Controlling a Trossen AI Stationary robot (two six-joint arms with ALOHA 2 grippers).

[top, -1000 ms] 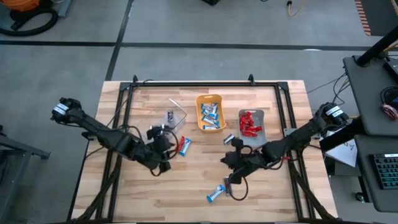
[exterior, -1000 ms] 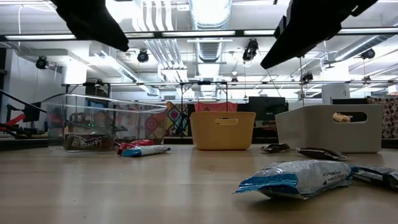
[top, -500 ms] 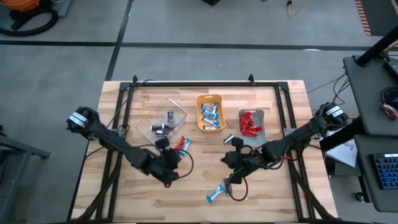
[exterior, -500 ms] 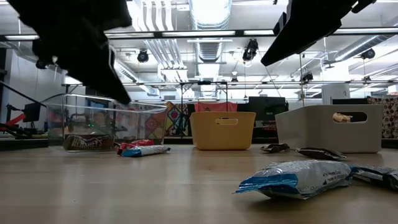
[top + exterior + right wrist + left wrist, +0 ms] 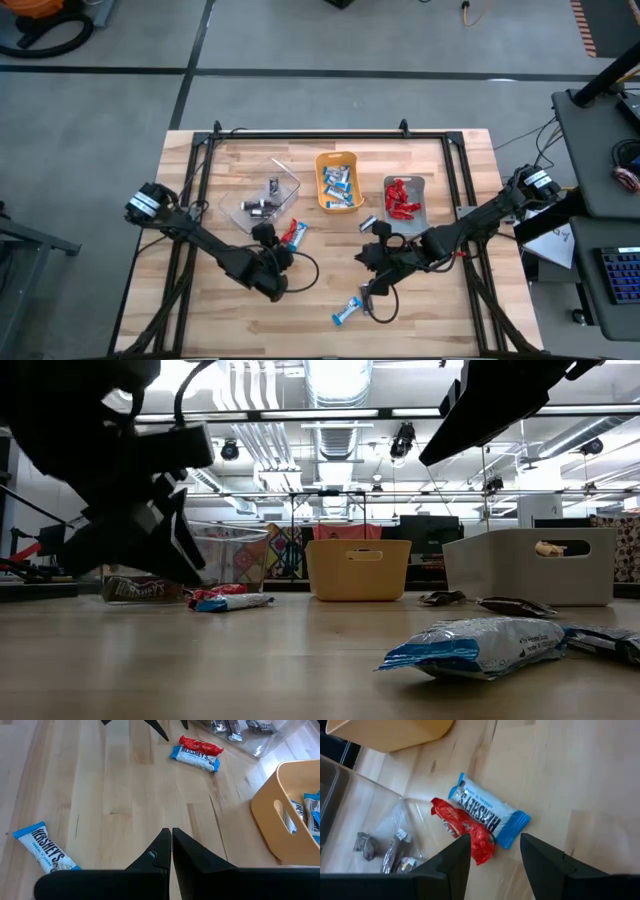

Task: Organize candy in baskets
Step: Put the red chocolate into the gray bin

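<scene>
A red candy [image 5: 465, 827] and a blue-and-white candy [image 5: 487, 815] lie side by side on the table, just near of the clear basket [image 5: 265, 197]. My left gripper [image 5: 495, 857] is low over the table, open, its fingers just short of the two candies and touching neither. The clear basket holds dark candy, the orange basket [image 5: 338, 182] blue-and-white candy, and the grey basket [image 5: 405, 198] red candy. Another blue-and-white candy [image 5: 348, 311] lies near the front edge. My right gripper [image 5: 167, 840] hangs shut above the table's middle, holding nothing.
A dark candy [image 5: 368, 224] lies between the orange and grey baskets, on their near side. In the low view, dark wrappers [image 5: 515, 606] lie in front of the grey basket. Bare wood shows along the near left part of the table [image 5: 220, 320].
My left gripper has come down from beside the clear basket toward the table. It now sits low, just near of the red and blue-and-white candies. The candies and baskets have stayed in place.
</scene>
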